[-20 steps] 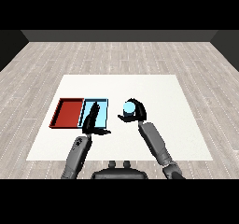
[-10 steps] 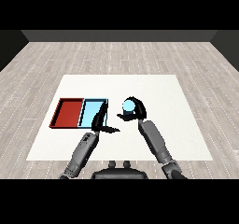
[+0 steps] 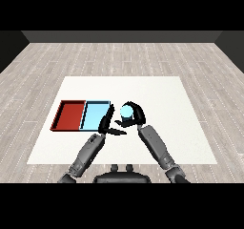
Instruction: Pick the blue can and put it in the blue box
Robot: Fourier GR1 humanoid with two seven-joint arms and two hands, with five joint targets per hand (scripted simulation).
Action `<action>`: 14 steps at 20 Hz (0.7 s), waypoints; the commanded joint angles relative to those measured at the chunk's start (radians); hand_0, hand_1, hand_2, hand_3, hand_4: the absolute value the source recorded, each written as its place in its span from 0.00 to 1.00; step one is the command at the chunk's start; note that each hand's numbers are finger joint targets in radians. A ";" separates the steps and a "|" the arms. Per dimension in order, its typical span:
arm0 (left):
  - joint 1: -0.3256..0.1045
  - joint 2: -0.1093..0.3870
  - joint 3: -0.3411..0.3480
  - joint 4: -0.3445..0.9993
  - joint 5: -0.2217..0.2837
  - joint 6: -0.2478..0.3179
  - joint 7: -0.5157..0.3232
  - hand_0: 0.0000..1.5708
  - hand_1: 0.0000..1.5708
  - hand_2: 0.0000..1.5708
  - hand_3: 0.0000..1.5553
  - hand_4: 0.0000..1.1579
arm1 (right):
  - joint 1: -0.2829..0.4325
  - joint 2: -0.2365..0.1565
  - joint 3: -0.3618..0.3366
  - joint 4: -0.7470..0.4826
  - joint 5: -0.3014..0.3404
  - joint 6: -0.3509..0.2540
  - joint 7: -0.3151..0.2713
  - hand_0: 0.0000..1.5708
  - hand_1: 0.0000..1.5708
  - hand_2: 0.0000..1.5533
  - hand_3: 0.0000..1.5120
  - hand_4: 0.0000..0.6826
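1. The white table (image 3: 157, 94) carries two trays side by side near its left edge: a red tray (image 3: 70, 115) on the outside and the light blue tray (image 3: 95, 114), the target, on the inside.
2. The right hand (image 3: 135, 117) is curled round the blue can (image 3: 126, 111), just right of the blue tray's near corner; I cannot tell whether the can is clear of the table.
3. The left hand (image 3: 106, 123) sits between can and tray, fingers straight and relaxed, holding nothing, right beside the tray's right rim.
4. To my eye, bringing the left hand to the can is the step in hand. The later carry wants a short sweep leftward with the can kept upright, high enough to clear the rim.
5. The left hand is moving in to take the can; I'd have it keep closing in first.
6. Release should come only once the can is over the blue floor, not the red.
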 commanded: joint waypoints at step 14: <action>-0.105 0.000 -0.100 0.177 0.113 0.047 -0.104 0.00 0.00 0.00 0.00 0.00 | -0.056 0.000 0.065 0.022 -0.025 -0.008 -0.019 0.90 0.90 0.92 0.92 0.95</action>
